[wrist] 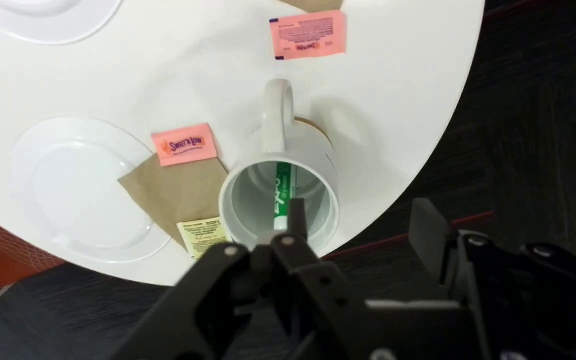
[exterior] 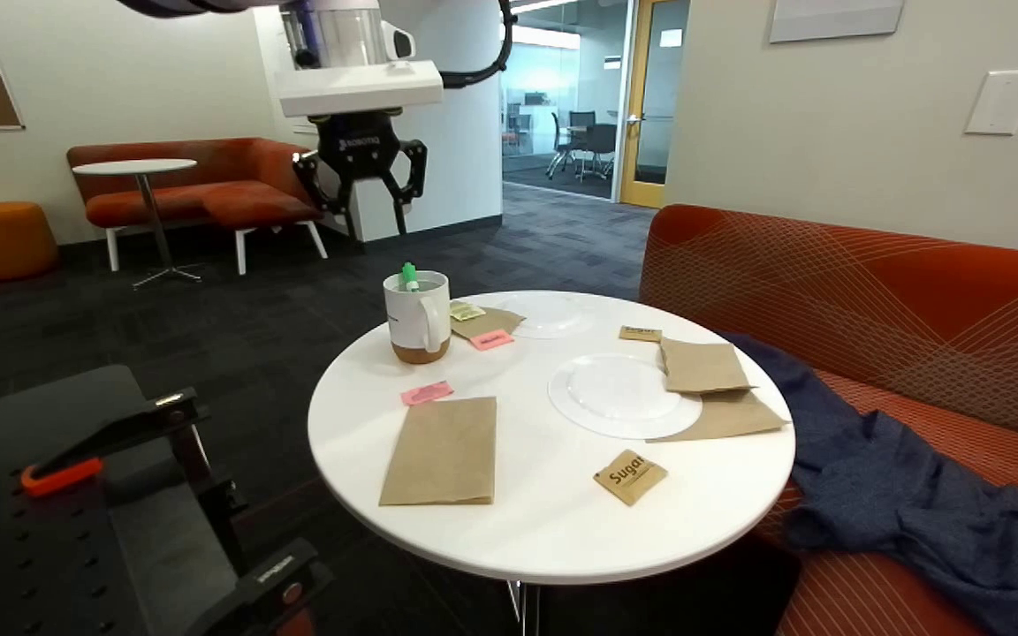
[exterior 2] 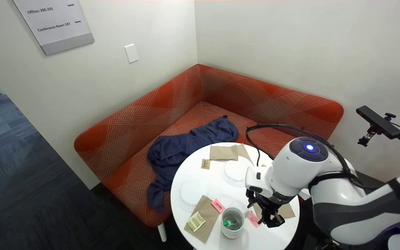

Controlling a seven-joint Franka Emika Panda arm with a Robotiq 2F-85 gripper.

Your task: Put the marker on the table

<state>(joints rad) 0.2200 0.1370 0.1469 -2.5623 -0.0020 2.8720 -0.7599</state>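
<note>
I see the marker (wrist: 283, 190) leaning inside the mug (exterior: 407, 327), near ten o'clock on the table (exterior: 544, 539) in an exterior view. My gripper (exterior: 377, 234) hangs above the mug, toward eleven o'clock, jaws well apart, clear of both.

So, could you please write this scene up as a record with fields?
marker: green, leaning in the mug, one end sticking out
mug: upright on the table
fingers: open, empty, clear of the mug
plates: two, on the table
pink packets: two, one partly on paper
cloth: dark blue, on the sofa
status: marker not yet on the table
</note>
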